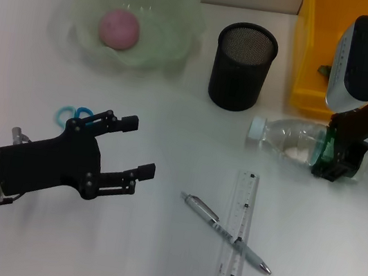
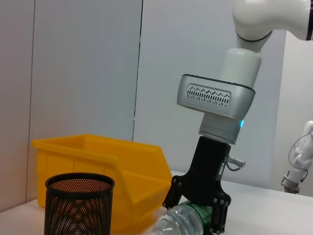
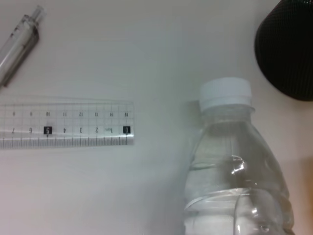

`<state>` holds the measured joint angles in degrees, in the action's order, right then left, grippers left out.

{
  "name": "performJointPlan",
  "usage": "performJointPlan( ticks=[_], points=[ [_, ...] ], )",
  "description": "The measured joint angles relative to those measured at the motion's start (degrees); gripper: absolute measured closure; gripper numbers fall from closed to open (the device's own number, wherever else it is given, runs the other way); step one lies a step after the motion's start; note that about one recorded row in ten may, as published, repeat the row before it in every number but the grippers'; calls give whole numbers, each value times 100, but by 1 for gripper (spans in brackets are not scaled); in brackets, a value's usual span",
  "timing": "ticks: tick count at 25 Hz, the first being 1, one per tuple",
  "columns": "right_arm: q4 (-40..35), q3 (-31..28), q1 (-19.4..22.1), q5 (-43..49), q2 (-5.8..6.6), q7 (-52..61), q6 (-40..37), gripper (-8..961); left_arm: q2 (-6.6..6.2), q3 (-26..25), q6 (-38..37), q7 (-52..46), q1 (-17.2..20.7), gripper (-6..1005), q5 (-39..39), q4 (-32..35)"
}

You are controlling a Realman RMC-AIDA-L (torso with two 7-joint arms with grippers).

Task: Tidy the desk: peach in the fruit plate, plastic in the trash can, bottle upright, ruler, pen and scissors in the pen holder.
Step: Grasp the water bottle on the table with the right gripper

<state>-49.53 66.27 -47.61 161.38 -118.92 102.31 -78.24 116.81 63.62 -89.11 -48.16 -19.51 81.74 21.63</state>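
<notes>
A clear bottle (image 1: 287, 140) with a white cap lies on its side at the right of the desk. My right gripper (image 1: 332, 160) is shut on its lower body, and the left wrist view shows the black fingers (image 2: 221, 211) clamping it. The pink peach (image 1: 120, 28) rests in the green fruit plate (image 1: 183, 12). A clear ruler (image 1: 240, 217) lies with the pen (image 1: 225, 233) across it. My left gripper (image 1: 142, 147) hovers open at the left, covering part of the blue-handled scissors (image 1: 69, 114). The black mesh pen holder (image 1: 243, 67) stands mid-back. The plastic is out of view.
A yellow bin (image 1: 313, 53) stands at the back right behind my right arm, with a small dark piece (image 1: 325, 71) inside it. Bare white desk lies between the left gripper and the pen.
</notes>
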Motion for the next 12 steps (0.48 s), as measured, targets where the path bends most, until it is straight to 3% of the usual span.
performJointPlan(
  ticks=[12],
  points=[
    [-13,0,6,0,1,14,2,194,0,-6,-4,0,-2,166,0,26]
  ],
)
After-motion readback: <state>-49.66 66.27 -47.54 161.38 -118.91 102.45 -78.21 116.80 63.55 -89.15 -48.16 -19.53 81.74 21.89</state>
